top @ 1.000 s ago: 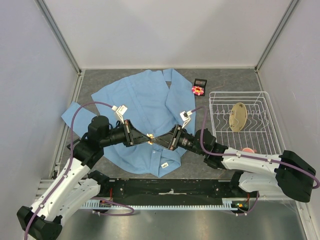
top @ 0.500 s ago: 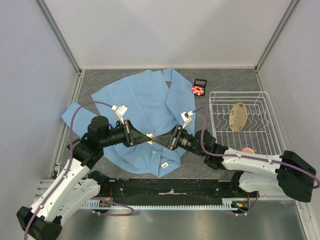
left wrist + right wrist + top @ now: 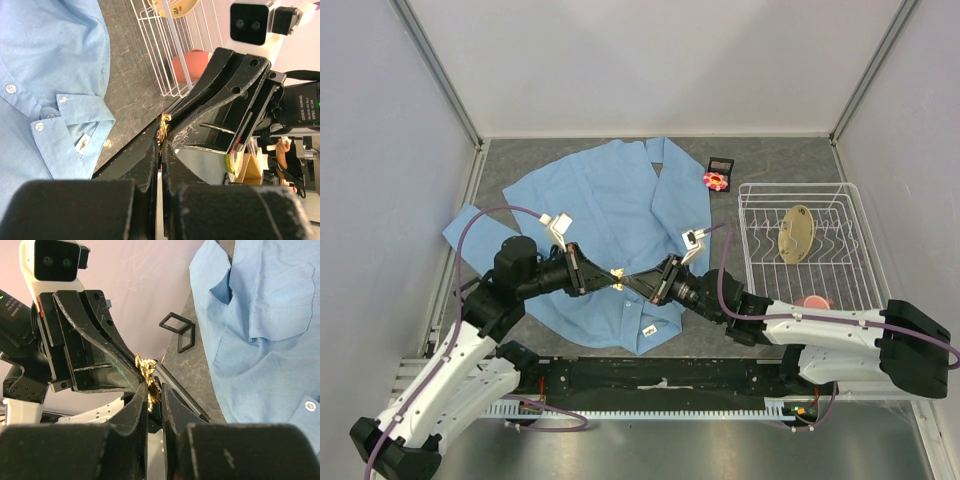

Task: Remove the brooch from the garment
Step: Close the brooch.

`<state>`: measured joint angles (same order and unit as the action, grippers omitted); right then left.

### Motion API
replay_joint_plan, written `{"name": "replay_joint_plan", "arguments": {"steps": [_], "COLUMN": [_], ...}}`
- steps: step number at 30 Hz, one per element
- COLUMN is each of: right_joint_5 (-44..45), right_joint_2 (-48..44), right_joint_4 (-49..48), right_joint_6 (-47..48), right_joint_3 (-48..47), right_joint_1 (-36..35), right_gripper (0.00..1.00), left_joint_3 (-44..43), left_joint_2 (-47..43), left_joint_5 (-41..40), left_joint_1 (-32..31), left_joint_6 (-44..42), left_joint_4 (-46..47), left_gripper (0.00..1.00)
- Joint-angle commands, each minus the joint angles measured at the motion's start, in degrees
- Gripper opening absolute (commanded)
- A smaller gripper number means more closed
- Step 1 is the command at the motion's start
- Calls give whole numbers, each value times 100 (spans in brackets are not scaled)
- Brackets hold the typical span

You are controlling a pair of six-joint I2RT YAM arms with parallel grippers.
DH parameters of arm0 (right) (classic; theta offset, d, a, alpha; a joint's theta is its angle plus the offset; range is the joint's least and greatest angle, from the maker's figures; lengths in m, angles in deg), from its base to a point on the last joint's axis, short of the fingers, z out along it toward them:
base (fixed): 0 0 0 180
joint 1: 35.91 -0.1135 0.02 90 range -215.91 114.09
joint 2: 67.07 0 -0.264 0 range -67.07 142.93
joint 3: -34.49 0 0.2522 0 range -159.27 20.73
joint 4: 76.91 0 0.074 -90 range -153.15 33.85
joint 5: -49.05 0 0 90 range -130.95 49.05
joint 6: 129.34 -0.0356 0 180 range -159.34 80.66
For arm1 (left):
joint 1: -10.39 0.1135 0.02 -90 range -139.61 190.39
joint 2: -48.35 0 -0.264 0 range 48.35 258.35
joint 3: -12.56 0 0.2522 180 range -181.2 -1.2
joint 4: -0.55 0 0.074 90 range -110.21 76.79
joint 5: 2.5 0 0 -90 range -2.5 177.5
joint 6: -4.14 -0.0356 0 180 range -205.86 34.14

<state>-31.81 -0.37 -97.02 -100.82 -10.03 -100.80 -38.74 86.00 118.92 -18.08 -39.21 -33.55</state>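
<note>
Tip to tip above the shirt (image 3: 600, 200), the left end effector (image 3: 612, 278) is clamped shut and the right end effector (image 3: 632, 281) nearly so, both pinching a crumpled gold emblem (image 3: 148, 377). The soft blue cloth lies flat. Beyond it, the pink flower brooch (image 3: 716, 180) sits on the speckled bench (image 3: 790, 160), just beside the shirt's far edge.

**Print in view, none of it legible**

The small white neck label (image 3: 85, 145) inside the collar of the light blue shirt (image 3: 45, 55) carries a dark printed mark, too small to read from the left wrist camera. From above it is only a white speck. A line of white lettering runs along the right arm's black housing (image 3: 303, 107) at the right edge of the left wrist view. Similar lettering sits on the left arm's black housing (image 3: 11, 304) at the left of the right wrist view. Both are too blurred to read.
</note>
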Motion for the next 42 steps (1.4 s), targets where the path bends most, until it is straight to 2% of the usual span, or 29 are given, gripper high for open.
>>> {"name": "replay_joint_plan", "arguments": {"steps": [1, 11, 22, 27, 34, 42], "right_joint_5": [965, 1818, 2372, 2600, 2891, 3127], "right_joint_2": [97, 142, 476, 441, 248, 230], "right_joint_4": [390, 802, 1672, 1629, 1620, 1629], "right_joint_6": [390, 513, 391, 285, 346, 522], "right_joint_3": [-167, -430, -861, -826, -729, -782], "right_joint_1": [-130, -428, -736, -780, -815, -921], "right_gripper": [18, 20, 15, 13, 18, 19], "left_joint_3": [-61, -122, -403, -377, -351, -403], "left_joint_2": [-267, -276, -196, -205, -153, -65], "left_joint_5": [-347, -848, -1647, -1981, -2122, -2263], "left_joint_1": [-53, -194, -730, -1029, -1099, -1179], "left_joint_6": [194, 432, 309, 397, 529, 617], "left_joint_4": [135, -155, -497, -506, -638, -778], "left_gripper": [2, 2, 2, 2, 2, 2]}}
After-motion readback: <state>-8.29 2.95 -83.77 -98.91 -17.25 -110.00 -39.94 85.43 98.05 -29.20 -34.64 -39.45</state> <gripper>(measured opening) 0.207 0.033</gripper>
